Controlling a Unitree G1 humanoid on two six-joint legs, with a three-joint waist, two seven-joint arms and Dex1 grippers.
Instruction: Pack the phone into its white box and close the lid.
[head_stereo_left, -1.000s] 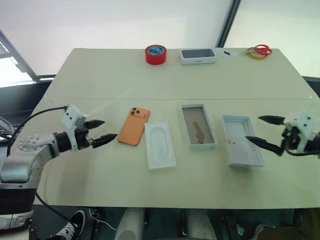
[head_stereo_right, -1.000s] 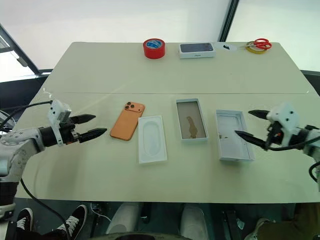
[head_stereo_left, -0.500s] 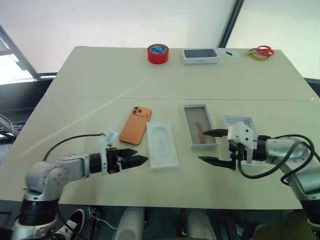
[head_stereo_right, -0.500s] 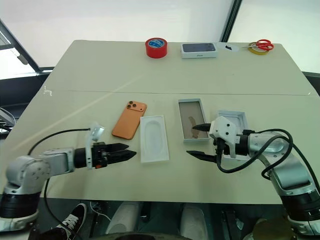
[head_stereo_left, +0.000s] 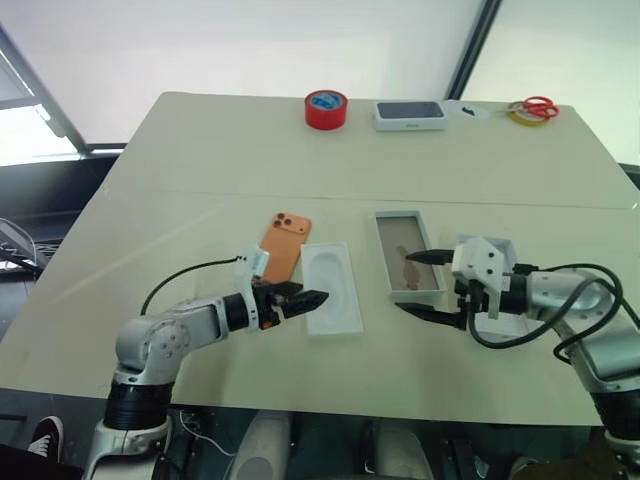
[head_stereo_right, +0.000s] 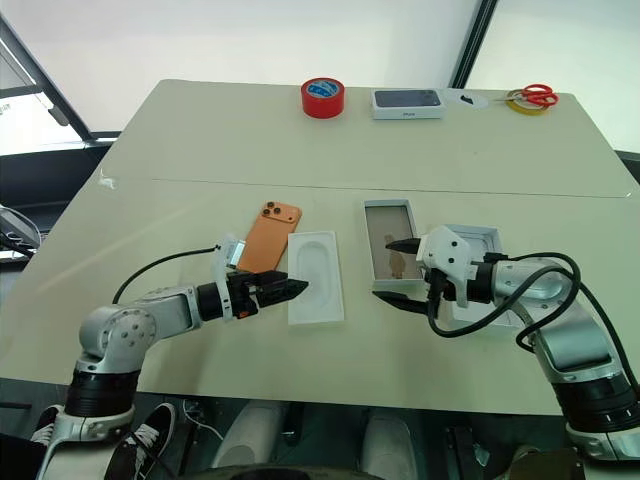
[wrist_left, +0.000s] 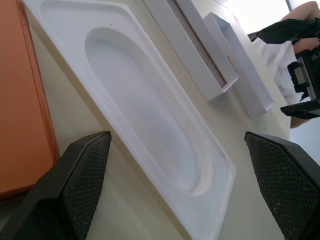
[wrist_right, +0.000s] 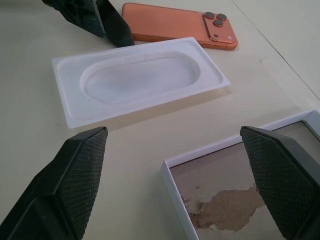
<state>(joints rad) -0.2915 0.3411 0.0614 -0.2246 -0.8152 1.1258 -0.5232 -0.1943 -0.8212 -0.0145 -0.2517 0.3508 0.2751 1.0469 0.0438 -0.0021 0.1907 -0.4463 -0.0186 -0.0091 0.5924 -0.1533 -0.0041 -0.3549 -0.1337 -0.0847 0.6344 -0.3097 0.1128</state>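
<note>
Items on the table (head_stereo_left: 180, 160), counted: one orange phone (head_stereo_left: 283, 247); one white insert (head_stereo_left: 332, 287) with a rounded hollow; one white box (head_stereo_left: 406, 254) with a brownish floor; one lid (head_stereo_right: 478, 262), partly hidden; one second white box bearing a dark phone picture (head_stereo_left: 411, 115), at 12 o'clock; one red tape roll (head_stereo_left: 326, 109); one yellow tape roll; one pair of red-handled scissors (head_stereo_left: 535, 105); two grippers, left (head_stereo_left: 300, 301) and right (head_stereo_left: 426, 285).

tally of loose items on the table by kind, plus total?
Phones: 1, the orange phone
Open box parts: 3, the white insert, the white box, the lid
Closed boxes: 1, the white box with a dark phone picture
Tape rolls: 2, the red tape roll, the yellow tape roll
Scissors: 1, the red-handled scissors
Total: 8
</note>
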